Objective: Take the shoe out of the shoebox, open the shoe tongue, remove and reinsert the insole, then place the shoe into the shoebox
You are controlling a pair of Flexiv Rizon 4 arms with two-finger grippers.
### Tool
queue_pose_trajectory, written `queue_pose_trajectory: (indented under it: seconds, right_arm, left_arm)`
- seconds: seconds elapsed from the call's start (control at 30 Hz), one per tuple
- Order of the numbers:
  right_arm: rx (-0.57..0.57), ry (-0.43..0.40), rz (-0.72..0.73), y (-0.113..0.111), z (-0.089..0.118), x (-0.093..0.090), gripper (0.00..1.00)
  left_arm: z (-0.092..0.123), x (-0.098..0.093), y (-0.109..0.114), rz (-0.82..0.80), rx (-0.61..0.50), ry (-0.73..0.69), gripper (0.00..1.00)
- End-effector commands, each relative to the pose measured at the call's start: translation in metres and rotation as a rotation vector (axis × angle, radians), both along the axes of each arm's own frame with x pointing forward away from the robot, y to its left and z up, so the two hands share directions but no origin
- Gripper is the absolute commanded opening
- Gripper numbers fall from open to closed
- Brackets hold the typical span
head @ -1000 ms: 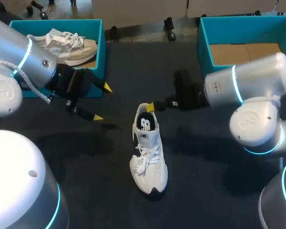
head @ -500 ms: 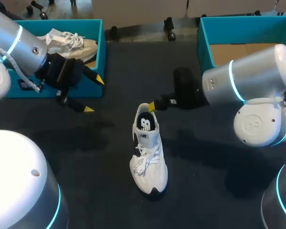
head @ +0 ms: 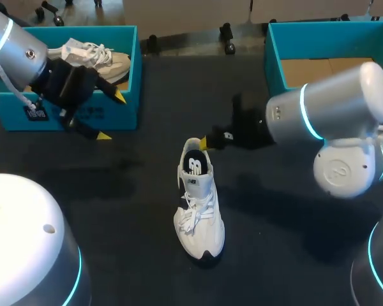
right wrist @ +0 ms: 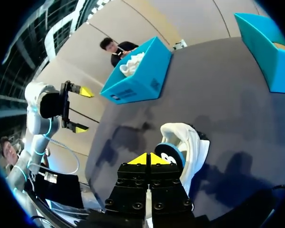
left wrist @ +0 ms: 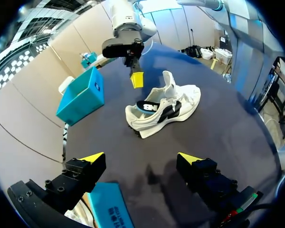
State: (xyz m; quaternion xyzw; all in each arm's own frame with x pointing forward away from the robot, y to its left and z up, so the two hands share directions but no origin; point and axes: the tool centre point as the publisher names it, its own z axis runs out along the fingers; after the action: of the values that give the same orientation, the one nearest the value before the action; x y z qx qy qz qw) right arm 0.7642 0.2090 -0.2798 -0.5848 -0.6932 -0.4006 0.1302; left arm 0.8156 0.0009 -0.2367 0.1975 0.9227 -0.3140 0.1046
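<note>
Bright, even light falls from overhead. The white shoe (head: 198,207) stands out sharply against the dark matte table (head: 147,255). Soft, diffuse shadows lie on the table to either side of the shoe, under the left arm (head: 13,44) and the right arm (head: 332,111). A thin shadow hugs the sole. Both arms' pale housings carry gentle highlights and glowing cyan rings.
</note>
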Motion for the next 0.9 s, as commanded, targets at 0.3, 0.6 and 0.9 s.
queue_pose_trajectory:
  seconds: [0.3,0.6,0.9]
  right_arm:
    - [-0.482,0.053,-0.164,0.022,0.009,-0.006,0.0]
    - [-0.643,0.084,-0.155,0.017,0.009,-0.008,0.0]
    - [-0.743,0.113,-0.15,0.012,0.01,-0.004,0.0]
  left_arm:
    - [-0.001,0.007,0.005,0.027,-0.005,-0.01,1.0]
    - [-0.001,0.007,0.005,0.027,-0.005,-0.01,1.0]
    - [-0.001,0.007,0.005,0.027,-0.005,-0.01,1.0]
